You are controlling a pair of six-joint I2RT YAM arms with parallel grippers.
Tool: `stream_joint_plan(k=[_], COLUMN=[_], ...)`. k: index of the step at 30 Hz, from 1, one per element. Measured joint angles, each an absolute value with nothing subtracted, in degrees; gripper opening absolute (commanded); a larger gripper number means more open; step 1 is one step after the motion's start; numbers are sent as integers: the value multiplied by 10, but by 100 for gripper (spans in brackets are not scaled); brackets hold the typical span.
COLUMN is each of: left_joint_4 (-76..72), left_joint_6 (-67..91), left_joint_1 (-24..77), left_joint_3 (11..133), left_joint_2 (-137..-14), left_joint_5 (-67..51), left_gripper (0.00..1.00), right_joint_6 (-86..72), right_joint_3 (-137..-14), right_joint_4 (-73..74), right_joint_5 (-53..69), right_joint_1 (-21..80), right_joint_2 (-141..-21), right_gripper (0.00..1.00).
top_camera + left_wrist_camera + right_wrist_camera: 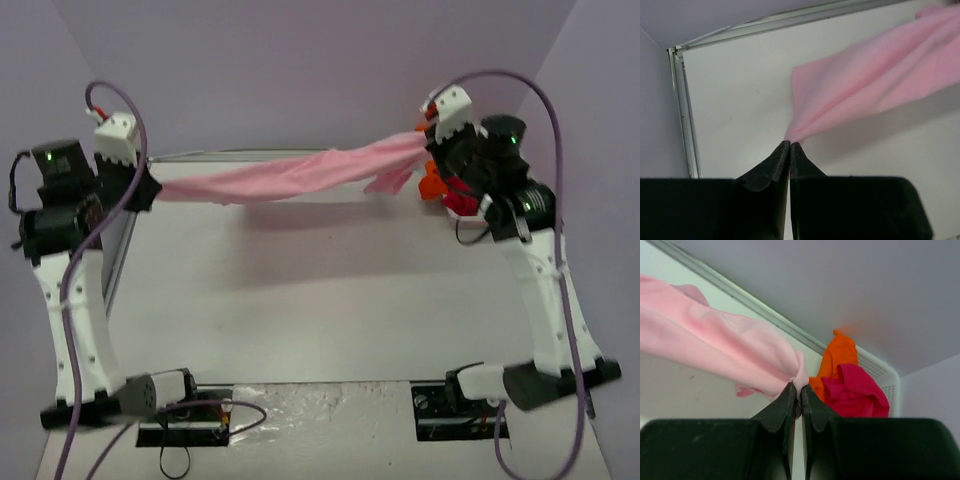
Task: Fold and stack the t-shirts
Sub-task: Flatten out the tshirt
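A light pink t-shirt (290, 176) hangs stretched in the air above the far side of the table, twisted into a band between both arms. My left gripper (150, 190) is shut on its left end; in the left wrist view the pink cloth (870, 85) fans out from the pinched tips of the left gripper (790, 144). My right gripper (428, 140) is shut on the right end, and the right wrist view shows the pink cloth (725, 350) bunched between the tips of that gripper (800, 386). An orange t-shirt (837, 360) and a magenta-red t-shirt (857, 392) lie heaped in the basket.
The white mesh basket (880, 372) stands at the far right corner, behind my right gripper. A metal rail (682, 105) edges the table's left and far sides. The white table (320, 300) spreads below the hanging shirt. Purple walls close in behind.
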State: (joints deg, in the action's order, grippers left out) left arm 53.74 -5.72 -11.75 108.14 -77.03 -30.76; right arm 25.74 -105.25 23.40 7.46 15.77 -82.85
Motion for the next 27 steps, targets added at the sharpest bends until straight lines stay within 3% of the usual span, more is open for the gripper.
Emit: stream_joint_plan(k=[1,2,3,4,5,8,10,16,24,25,27], left_joint_4=[543,557,578,602,636,714,745,770,611,584,541], left_joint_6=[-75,-95,-121,-153,-184,-281,-334,-397,-255,-238,-215], left_joint_1=[-117,-117,-117,-117,-117,-117,-116,-116,-95,-83,-54], left_joint_3=[1041,1010,980,952,927,878,870,888,825,823,821], left_joint_2=[-724,-684,-646,-606,-571,-494,-463,-509,-693,-729,-793], left_joint_5=[-317,-326,-339,-356,-370,-408,-434,-510,-520,-506,-477], left_gripper=[20,35,52,57,70,90,93,90,86,85,83], right_joint_6=[258,258,258,264,273,292,302,315,311,309,305], right_joint_3=[-1014,-973,-933,-898,-872,-793,-744,-715,-747,-752,-769], right_joint_4=[237,242,254,271,290,342,373,405,322,310,294], right_joint_5=[84,96,108,122,131,144,140,126,114,114,114], right_joint_1=[158,158,158,158,158,158,158,157,157,157,157], right_joint_2=[-778,-728,-679,-635,-599,-510,-483,-518,-667,-698,-763], right_gripper=[14,31,77,92,100,100,100,100,100,98,81])
